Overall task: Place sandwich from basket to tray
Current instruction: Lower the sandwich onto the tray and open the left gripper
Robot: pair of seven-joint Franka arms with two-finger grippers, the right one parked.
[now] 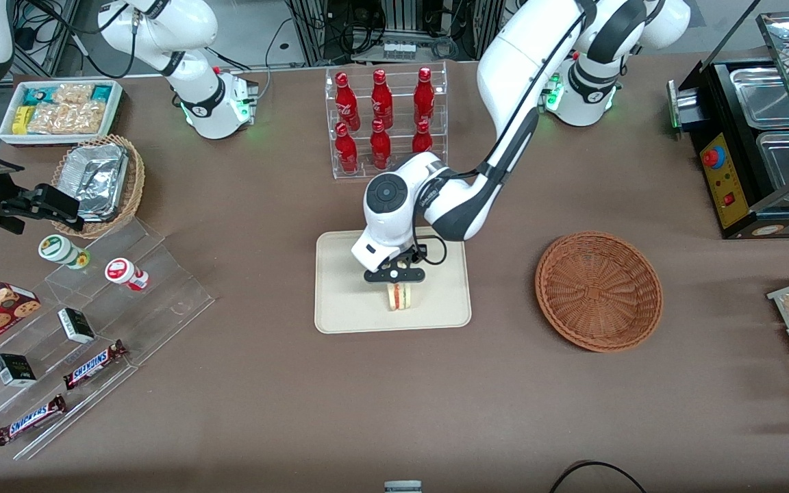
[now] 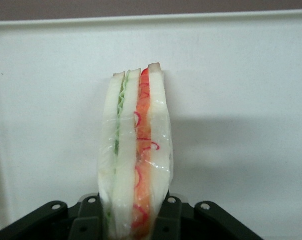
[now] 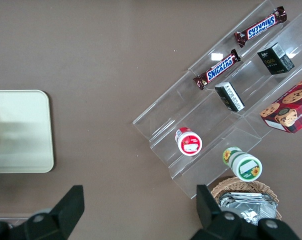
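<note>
Gripper (image 1: 395,275) over the tray (image 1: 340,301), fingers (image 2: 91,220) clamped on the sandwich (image 2: 136,155). Sandwich upright on edge: pale bread slices, green layer one side, red-orange the other. Basket (image 1: 598,290) sits apart on the counter (image 1: 264,397), toward the working arm's end.

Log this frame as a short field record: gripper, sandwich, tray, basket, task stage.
gripper: left gripper over the tray, shut on the sandwich
sandwich: sandwich upright between the fingers, cut edge showing, above or on the tray; contact unclear
tray: tray holds nothing else
basket: basket empty, beside the tray toward the working arm's end
task stage: sandwich at tray, not yet released
</note>
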